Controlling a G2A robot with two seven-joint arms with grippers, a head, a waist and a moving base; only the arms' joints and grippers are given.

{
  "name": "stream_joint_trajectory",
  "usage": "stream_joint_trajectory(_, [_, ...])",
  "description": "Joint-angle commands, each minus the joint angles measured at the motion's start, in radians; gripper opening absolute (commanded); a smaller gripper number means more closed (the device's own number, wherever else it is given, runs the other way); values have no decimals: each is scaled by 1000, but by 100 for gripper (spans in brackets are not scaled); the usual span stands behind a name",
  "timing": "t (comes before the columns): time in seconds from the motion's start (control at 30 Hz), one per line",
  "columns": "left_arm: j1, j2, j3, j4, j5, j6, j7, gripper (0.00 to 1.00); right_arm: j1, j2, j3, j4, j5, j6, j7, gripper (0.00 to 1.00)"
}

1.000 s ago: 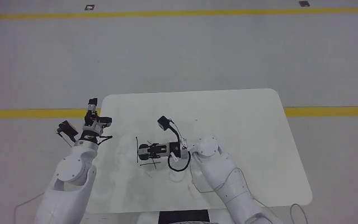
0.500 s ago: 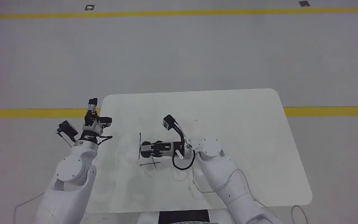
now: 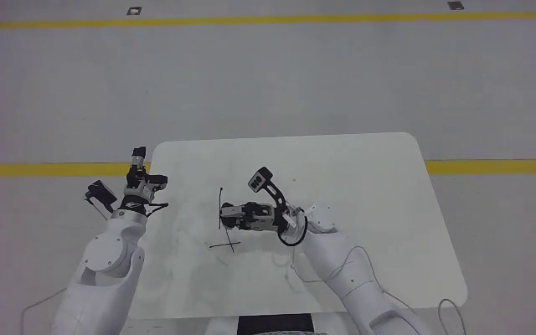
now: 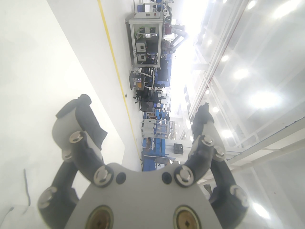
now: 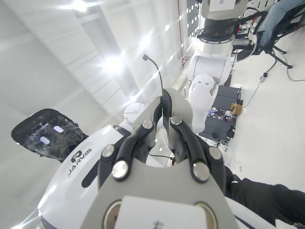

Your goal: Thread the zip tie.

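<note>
1. Pale floor with yellow lines (image 3: 251, 20); white table (image 3: 368, 167) with rounded corners. The wrist views show a bright hall and racks of gear far behind.
2. Left gripper (image 4: 143, 107): off the table's left edge and raised. Fingers spread wide, nothing between them. It is well apart from the tie.
3. A thin dark line (image 3: 224, 244) lies on the table just nearer the robot than the right gripper. Second tie or shadow, cannot tell.
4. Zip tie (image 5: 160, 77): black, thin, over the left-centre of the table. It is caught partway along its length. The free part curves away from the pinch and ends in a small square head.
5. Right gripper (image 5: 162, 103): fingers pressed together, pinching the tie edge-on between the pads. The tie's other end shows beyond the fingertips.
6. Judgement: threading not begun, since no loop is formed and head and tail are not together.
7. Risks:
   - The strap is springy, so its bend could carry the head off line as the other gripper comes in.
   - A narrow pinch may let the strap swivel or slip when pushed.
   - The head slot is tiny, so a small angle error would send the tail past it.
   - With the tail so thin, the left gripper could grab the wrong spot.
</note>
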Motion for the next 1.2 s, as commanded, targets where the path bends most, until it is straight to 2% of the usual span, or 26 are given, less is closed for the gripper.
stream_joint_trajectory(0.0, [0,0,0,0,0,0,0,100,5,8,-19,4,37,-1,0,0])
stream_joint_trajectory(0.2, [0,0,0,0,0,0,0,100,24,30,-58,21,74,-24,0,0])
stream_joint_trajectory(0.23, [0,0,0,0,0,0,0,100,29,35,-66,18,62,-45,0,0])
stream_joint_trajectory(0.6, [0,0,0,0,0,0,0,100,28,36,-66,17,53,-49,-9,0])
stream_joint_trajectory(0.67, [0,0,0,0,0,0,0,100,25,39,-66,0,14,-43,-94,0])
stream_joint_trajectory(0.77, [-5,-1,5,5,9,0,-8,100,27,43,-77,-31,-43,10,-203,0])
stream_joint_trajectory(0.93, [-9,0,10,17,78,-5,-30,100,47,46,-111,-70,-173,93,-372,0])
stream_joint_trajectory(1.03, [-10,4,5,21,108,9,-92,100,45,46,-120,-89,-191,76,-417,0])
stream_joint_trajectory(1.17, [-10,4,5,21,108,9,-92,100,45,46,-120,-89,-191,76,-417,0])
